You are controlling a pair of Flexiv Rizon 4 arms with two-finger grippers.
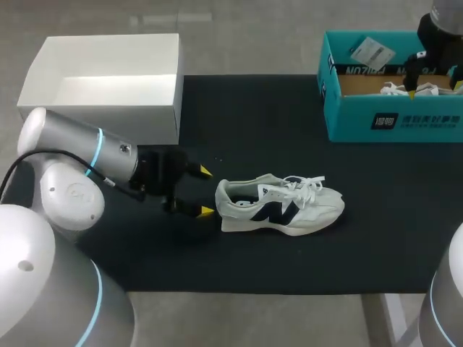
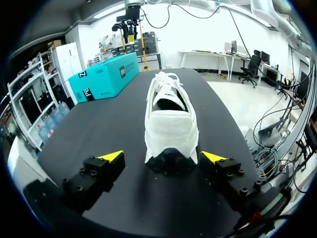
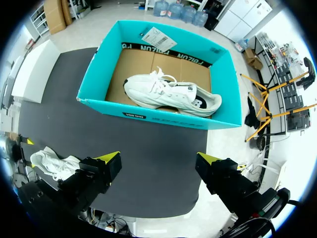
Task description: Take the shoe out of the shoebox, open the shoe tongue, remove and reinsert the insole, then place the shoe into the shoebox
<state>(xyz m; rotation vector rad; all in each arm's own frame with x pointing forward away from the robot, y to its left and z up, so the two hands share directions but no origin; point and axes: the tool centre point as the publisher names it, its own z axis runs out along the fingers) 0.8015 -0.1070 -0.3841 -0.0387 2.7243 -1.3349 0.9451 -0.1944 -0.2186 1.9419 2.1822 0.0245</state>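
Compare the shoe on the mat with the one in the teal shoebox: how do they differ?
The shoe on the mat stands on the black mat; the shoe in the box lies inside the teal shoebox. The shoe on the mat has its heel just ahead of the open fingers of the left gripper, untouched; the shoe in the box has the right gripper open above it. Both are white sneakers with dark side marks.

The white cloth sneaker with a navy mark (image 1: 282, 206) looks soft and matt. The black surface (image 1: 253, 130) is matt, cloth-like. The teal cardboard shoebox (image 1: 419, 129) is smooth outside, raw brown inside.
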